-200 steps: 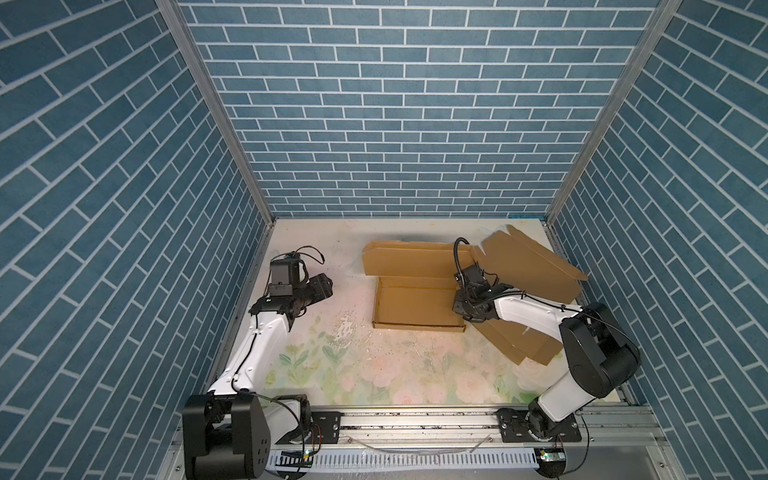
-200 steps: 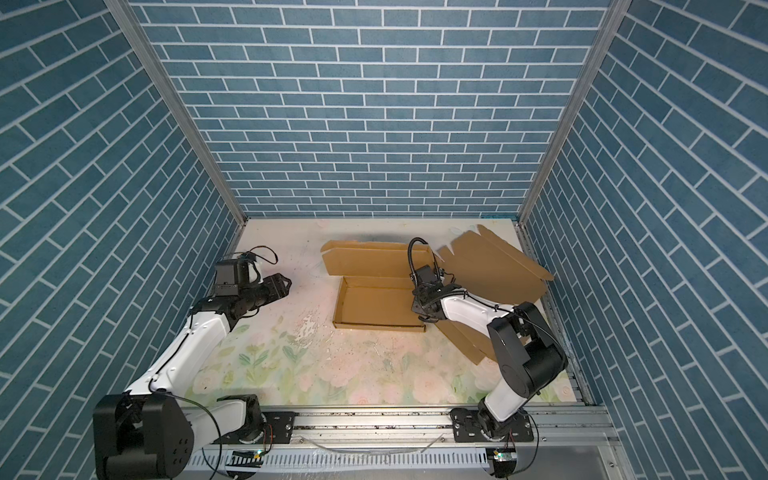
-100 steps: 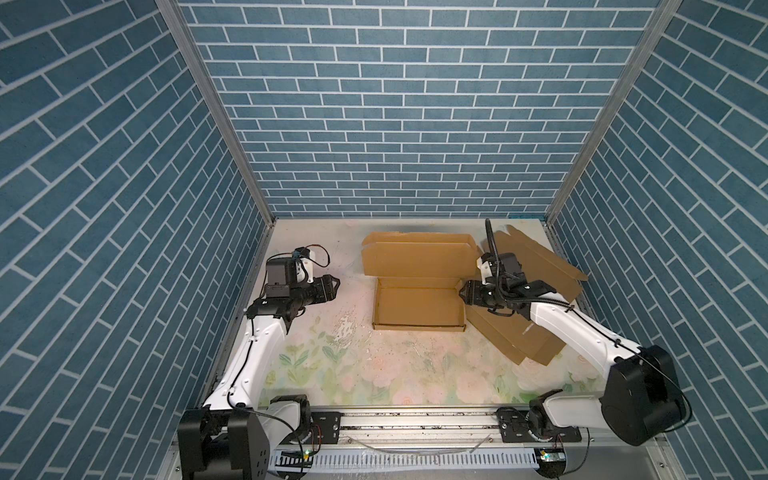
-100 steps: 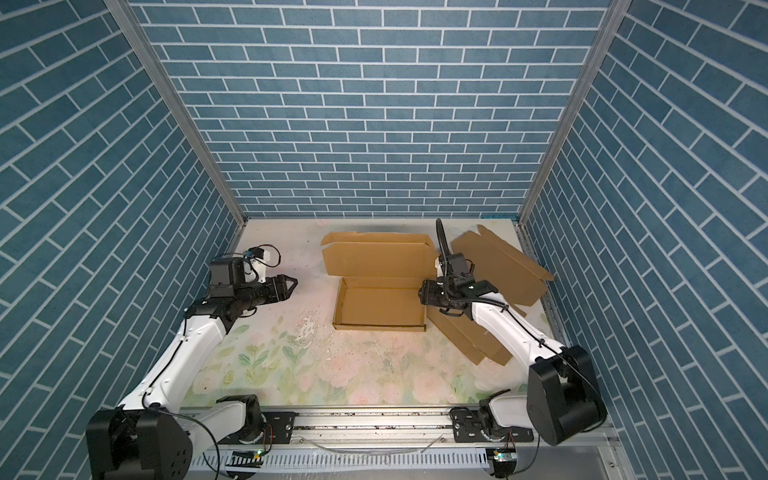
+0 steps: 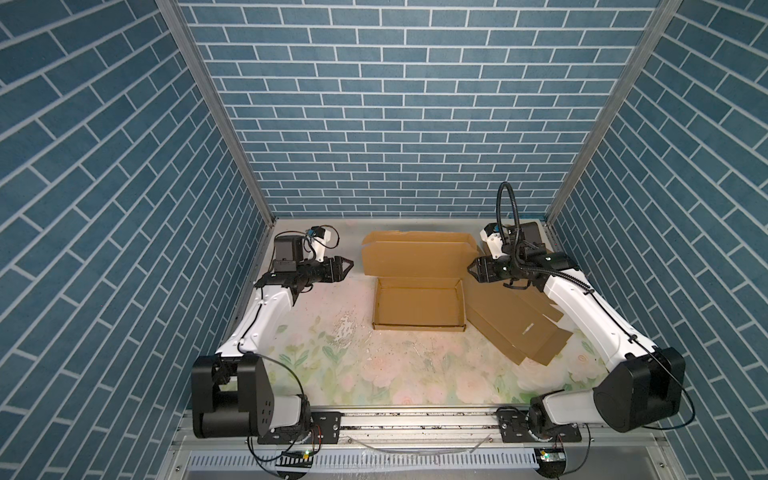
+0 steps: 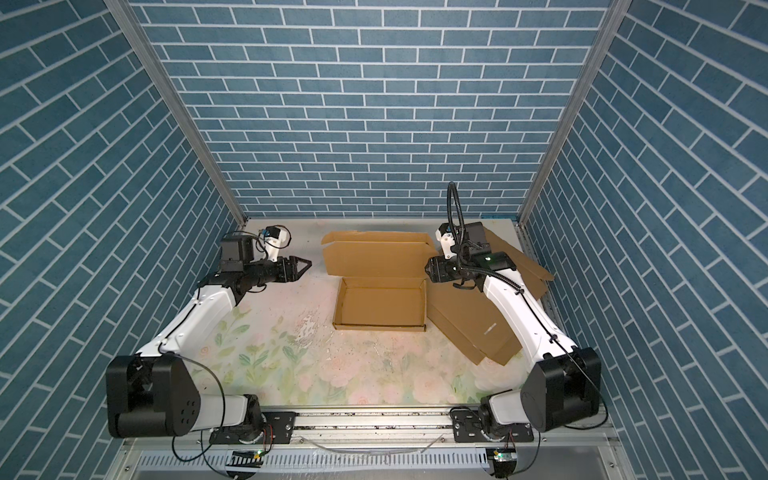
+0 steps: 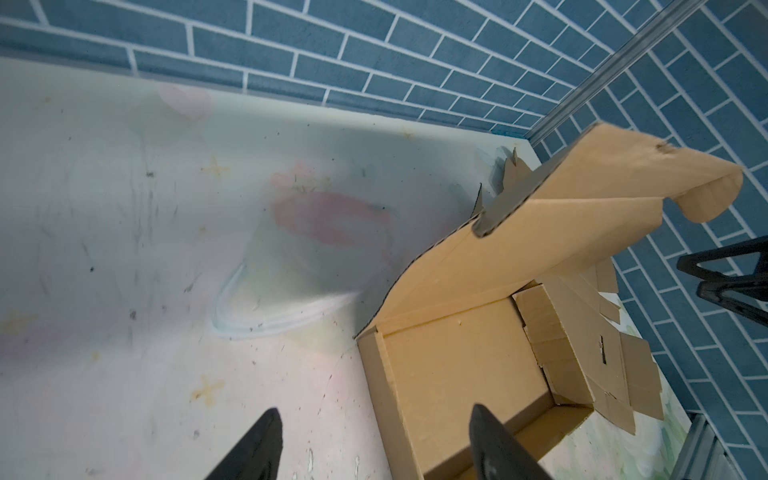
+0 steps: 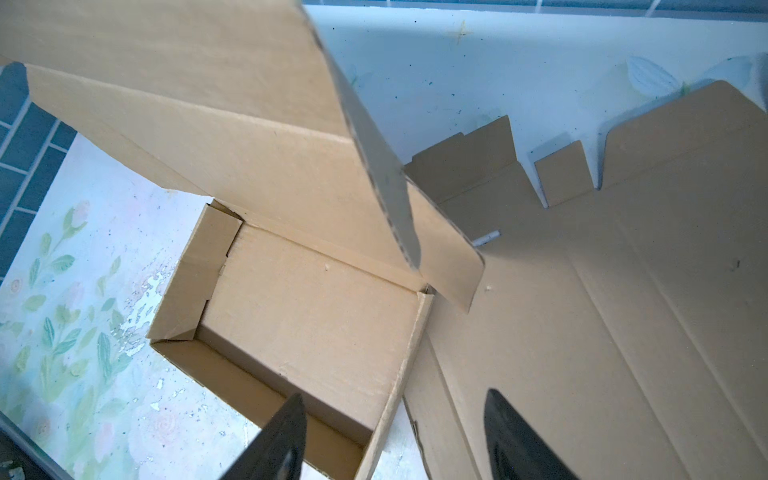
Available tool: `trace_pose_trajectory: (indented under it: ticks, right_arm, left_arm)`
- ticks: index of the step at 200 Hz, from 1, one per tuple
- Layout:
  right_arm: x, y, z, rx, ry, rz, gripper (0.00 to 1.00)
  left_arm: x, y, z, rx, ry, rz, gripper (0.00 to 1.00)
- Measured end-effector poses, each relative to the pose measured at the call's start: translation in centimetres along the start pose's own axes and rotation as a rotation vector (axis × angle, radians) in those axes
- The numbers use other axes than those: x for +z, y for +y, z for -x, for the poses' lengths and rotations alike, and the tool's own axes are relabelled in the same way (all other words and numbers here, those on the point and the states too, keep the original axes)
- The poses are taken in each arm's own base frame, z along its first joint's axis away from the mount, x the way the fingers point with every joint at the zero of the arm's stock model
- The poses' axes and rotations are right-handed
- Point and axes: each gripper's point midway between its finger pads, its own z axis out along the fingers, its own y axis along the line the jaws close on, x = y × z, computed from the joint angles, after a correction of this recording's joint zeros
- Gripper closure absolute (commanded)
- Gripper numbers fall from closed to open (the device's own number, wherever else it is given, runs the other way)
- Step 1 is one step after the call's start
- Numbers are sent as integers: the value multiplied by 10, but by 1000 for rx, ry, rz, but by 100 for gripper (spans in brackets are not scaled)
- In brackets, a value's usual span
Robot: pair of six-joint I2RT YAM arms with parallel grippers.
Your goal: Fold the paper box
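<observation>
**Item 1: paper box** (image 5: 417, 305) (image 6: 382, 307). Brown corrugated card, partly made up. It sits near the middle of the floral table mat (image 5: 374, 374), a little toward 12 o'clock. The tray is formed, with four low walls standing and the floor bare. The lid panel (image 5: 415, 253) rises from the wall on the 12 o'clock side and stands open, leaning back, with small side flaps at both ends. The left wrist view shows the top edge of the lid curling over. Nothing grips the box.

**Item 2: flat cardboard sheets** (image 5: 511, 320) (image 6: 469, 320). Unfolded blanks lie flat on the mat from 2 to 4 o'clock of the box. The nearest edge lies just beside the tray's 3 o'clock wall. The right arm partly covers them in both top views.

**Item 3: left gripper** (image 5: 345, 268) (image 6: 305, 266). It is at 10 o'clock of the tray, held above the mat and well apart from the card, pointing toward 3 o'clock. The jaws are apart and hold nothing, which is confirmed in the left wrist view (image 7: 374, 415).

**Item 4: right gripper** (image 5: 471, 270) (image 6: 426, 270). It is at 2 o'clock of the tray, just beside the lid's end flap, pointing toward 9 o'clock. The jaws are spread and hold nothing. In the right wrist view (image 8: 395, 397) the tray wall and a flat sheet lie below the gap.
</observation>
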Motion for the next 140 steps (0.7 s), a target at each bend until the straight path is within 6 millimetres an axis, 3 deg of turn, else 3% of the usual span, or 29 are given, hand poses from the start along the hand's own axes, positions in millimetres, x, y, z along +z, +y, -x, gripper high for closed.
trace_pose_trajectory:
  ticks: [61,140]
  right_arm:
    - [17,-17,6,-29,4,59,32]
    - [32,-23,29,-43,-89,206,35]
  left_arm:
    - [30,-14,-2,95,82,-92,28]
    - [59,-8,-4,121,128,-158,34]
